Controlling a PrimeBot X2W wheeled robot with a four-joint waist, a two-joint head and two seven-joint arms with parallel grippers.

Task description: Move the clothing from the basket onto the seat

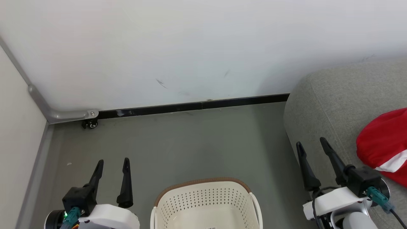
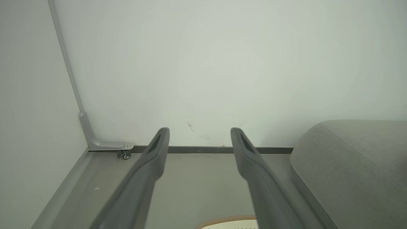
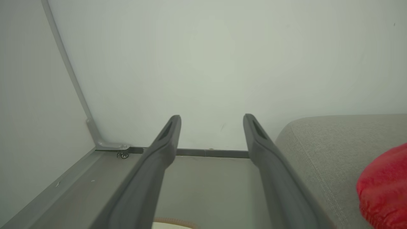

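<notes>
L gripper [image 1: 113, 160] hung released over the grey floor [image 1: 190, 143], its 2 fingers spread wide w/ nothing btwn them. R gripper [image 1: 311, 141] was also released, fingers apart and holding nothing, at the left edge of the seat [image 1: 330, 105]. The basket [image 1: 203, 183] sat on the floor btwn the 2 grippers, just right of the L one. The clothing [image 1: 381, 143], red w/ white trim, lay on the seat just right of the R gripper, not touching it. A white wall [image 1: 190, 47] stood ahead of both; a small caster [image 1: 91, 124] sat ahead-left of the L gripper.
</notes>
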